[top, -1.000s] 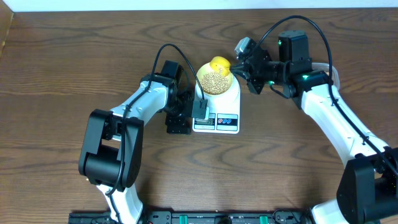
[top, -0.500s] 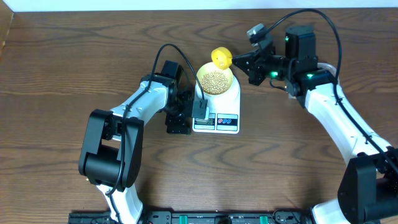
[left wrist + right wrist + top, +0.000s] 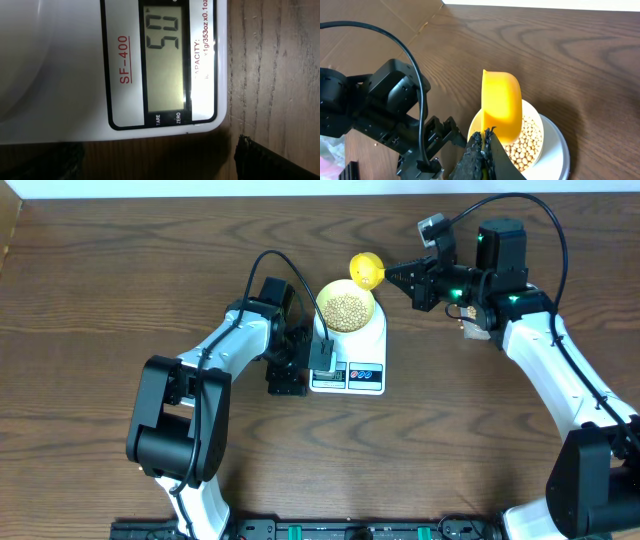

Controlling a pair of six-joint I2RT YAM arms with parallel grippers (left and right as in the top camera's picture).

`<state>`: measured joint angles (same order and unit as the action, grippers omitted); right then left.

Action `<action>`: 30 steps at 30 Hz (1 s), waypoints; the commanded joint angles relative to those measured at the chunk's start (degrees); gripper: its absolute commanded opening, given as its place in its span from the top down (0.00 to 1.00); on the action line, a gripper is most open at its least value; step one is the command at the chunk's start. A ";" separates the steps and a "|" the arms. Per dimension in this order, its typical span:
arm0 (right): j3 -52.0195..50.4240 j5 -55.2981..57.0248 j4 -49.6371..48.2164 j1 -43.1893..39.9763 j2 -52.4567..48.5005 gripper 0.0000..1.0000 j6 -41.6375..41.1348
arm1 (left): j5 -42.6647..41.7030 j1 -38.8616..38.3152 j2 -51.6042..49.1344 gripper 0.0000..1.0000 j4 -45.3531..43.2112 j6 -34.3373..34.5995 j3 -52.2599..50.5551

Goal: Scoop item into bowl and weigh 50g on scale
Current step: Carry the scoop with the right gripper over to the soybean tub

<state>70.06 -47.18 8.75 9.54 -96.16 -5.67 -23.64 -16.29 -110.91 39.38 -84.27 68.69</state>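
By the rim of the small round pale yellow bowl [image 3: 321, 300], clenching the yellow plastic scoop [image 3: 366, 271] in the right gripper [image 3: 482, 147], possibly risking leftover small tan beans [image 3: 346, 310] spilling and overshooting the white rectangular digital scale [image 3: 60, 75]'s 50.

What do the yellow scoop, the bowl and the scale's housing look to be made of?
Scoop: likely plastic, going by its smooth, matte, uniform yellow and thin moulded edge.
Bowl: probably plastic too, with a pale yellow, thin wall, though ceramic cannot be ruled out.
Scale: smooth white plastic housing, shown by its rounded moulded corner and printed lettering.
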 commanded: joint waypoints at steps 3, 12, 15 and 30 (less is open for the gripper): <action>0.44 -1.42 -0.17 -0.35 0.26 0.99 -0.74 | -1.16 -0.50 -0.66 0.02 0.22 -0.79 -0.66; 0.44 -6.23 -3.10 -3.41 0.28 0.99 -8.79 | -1.16 -0.50 -0.68 0.02 0.22 -0.79 -0.66; 0.44 -13.60 -6.69 -7.72 0.33 0.99 -14.29 | -1.16 -0.50 -0.66 0.02 0.22 -0.79 -0.66; 0.44 -9.35 14.91 -30.34 0.37 0.99 -9.86 | -1.16 -0.50 -0.66 0.02 0.22 -0.79 -0.66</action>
<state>70.11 -62.04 19.73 -18.72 -96.14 -20.23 -23.64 -16.29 -110.91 39.38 -84.27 68.69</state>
